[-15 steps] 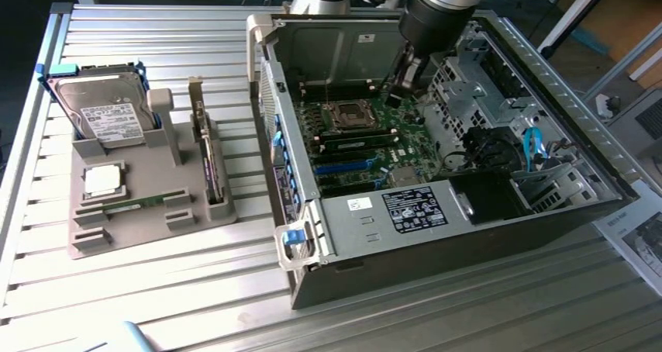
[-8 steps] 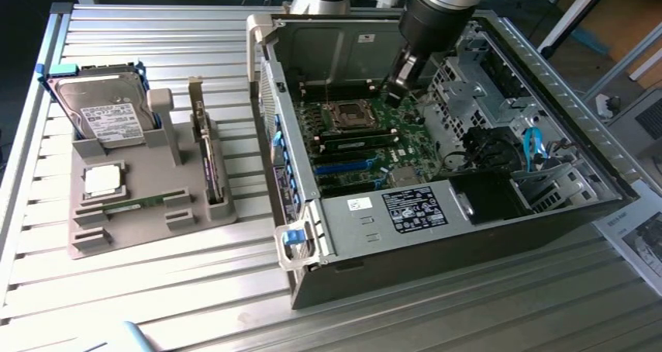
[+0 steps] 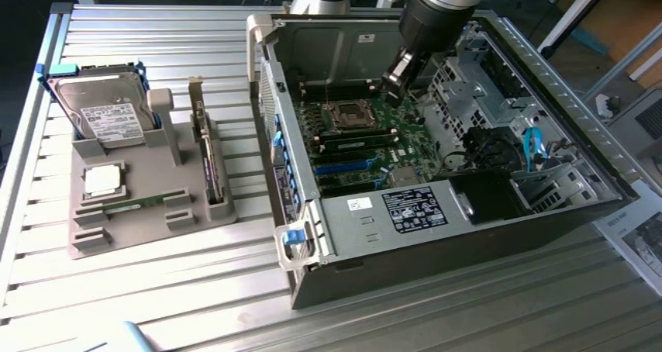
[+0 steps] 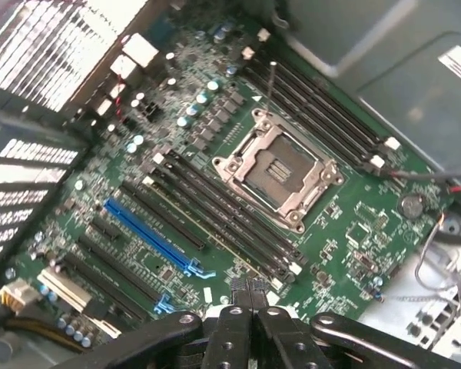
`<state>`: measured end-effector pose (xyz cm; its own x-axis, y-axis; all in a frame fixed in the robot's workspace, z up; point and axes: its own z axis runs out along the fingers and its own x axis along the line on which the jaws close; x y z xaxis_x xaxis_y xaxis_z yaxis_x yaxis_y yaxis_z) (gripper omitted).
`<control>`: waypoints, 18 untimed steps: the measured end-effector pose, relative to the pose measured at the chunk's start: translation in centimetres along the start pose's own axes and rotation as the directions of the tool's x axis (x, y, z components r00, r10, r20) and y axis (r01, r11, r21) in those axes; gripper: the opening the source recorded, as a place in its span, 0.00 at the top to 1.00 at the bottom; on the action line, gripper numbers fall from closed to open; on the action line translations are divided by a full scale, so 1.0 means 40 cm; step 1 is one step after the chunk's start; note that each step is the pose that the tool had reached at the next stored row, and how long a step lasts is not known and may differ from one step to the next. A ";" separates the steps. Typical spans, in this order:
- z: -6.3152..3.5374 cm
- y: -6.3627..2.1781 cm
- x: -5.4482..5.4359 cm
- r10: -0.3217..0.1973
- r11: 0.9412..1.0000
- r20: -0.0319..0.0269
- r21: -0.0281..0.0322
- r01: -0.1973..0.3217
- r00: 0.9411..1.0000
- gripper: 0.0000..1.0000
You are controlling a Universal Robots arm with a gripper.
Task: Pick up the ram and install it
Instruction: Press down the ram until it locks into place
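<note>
Right now, as you looked in, your gripper hung inside the open computer case, low over the far part of the green motherboard. Its fingers were pressed fully together, and you could see nothing clamped between them. In the wrist view the gripper had its closed tips above the ends of the long black memory slots, with the empty processor socket just beyond them and a blue slot off to one side of the motherboard. The ram stood on its long edge in its groove on the gray tray, on the slatted table at the exterior view's left, well apart from the gripper and outside the case. On that tray you also had a hard drive standing at the far end, a square silver processor chip just far of the ram, and a dark expansion card upright along the tray's right edge. Inside the case, a second green stick appeared to sit in a slot just near of the processor socket; whether it was fully seated you could not tell.
</note>
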<state>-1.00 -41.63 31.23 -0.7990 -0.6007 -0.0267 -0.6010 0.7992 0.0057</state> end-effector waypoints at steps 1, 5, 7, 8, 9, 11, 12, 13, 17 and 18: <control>0.000 0.000 0.000 0.027 1.000 0.000 0.001 -0.027 1.000 0.90; 0.000 0.000 0.000 0.105 0.994 0.001 0.002 -0.105 0.994 0.90; 0.000 0.000 0.000 0.143 0.990 0.002 0.003 -0.143 0.990 0.90; 0.000 0.000 0.000 0.164 0.986 0.002 0.003 -0.164 0.986 0.90; 0.000 0.000 0.000 0.182 0.983 0.002 0.004 -0.182 0.983 0.90; 0.000 0.000 0.000 0.224 0.974 0.003 0.004 -0.224 0.974 0.90; 0.000 0.000 0.000 0.255 0.967 0.003 0.005 -0.255 0.967 0.90; 0.000 0.000 0.000 0.272 0.962 0.004 0.005 -0.272 0.962 0.90; 0.000 0.000 0.000 0.337 0.942 0.005 0.006 -0.337 0.942 0.90; 0.000 0.000 0.000 0.359 0.933 0.005 0.006 -0.359 0.933 0.90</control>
<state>-1.00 -41.63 31.21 -0.9613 -0.2739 -0.0282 -0.2743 0.9616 0.0090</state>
